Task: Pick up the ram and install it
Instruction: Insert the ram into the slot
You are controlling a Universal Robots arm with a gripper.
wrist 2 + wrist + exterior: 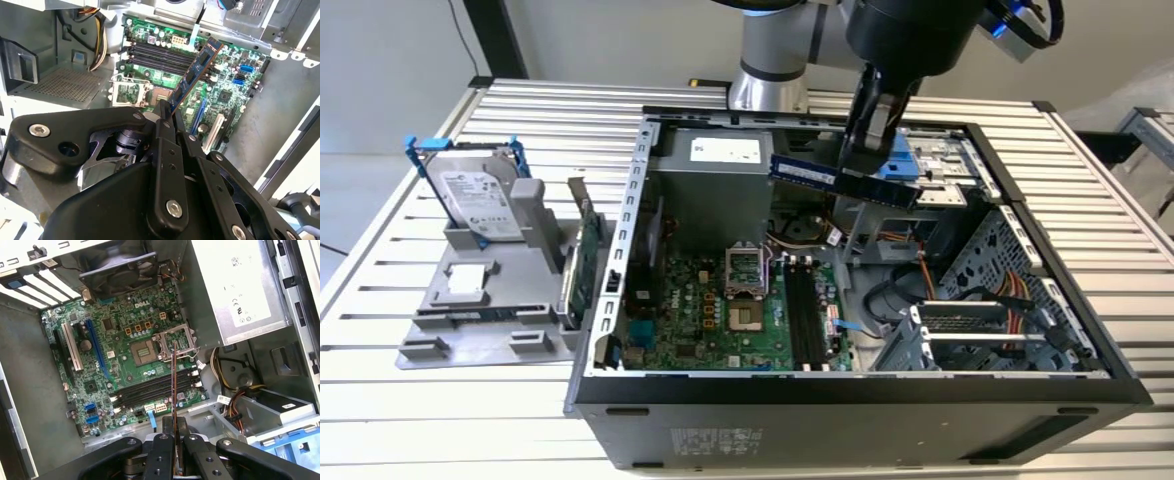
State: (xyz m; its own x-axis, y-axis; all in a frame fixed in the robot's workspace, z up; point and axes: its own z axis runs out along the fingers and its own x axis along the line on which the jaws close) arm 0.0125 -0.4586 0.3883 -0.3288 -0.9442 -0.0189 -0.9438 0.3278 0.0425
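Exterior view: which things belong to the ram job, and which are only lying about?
Job: long blue-green ram stick, clamped in black gripper; black memory slots on green motherboard.
Lying about: silver hard drive; green expansion card; grey plastic stand.

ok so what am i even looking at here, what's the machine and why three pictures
That is a robot arm over an open computer case on a slatted metal table. The exterior view looks on from off the arm; both wrist views come from cameras on the arm, looking past its gripper at the motherboard. The gripper is shut on the ram, a narrow memory stick, held above the case. Beside the case a grey holder carries a hard drive.
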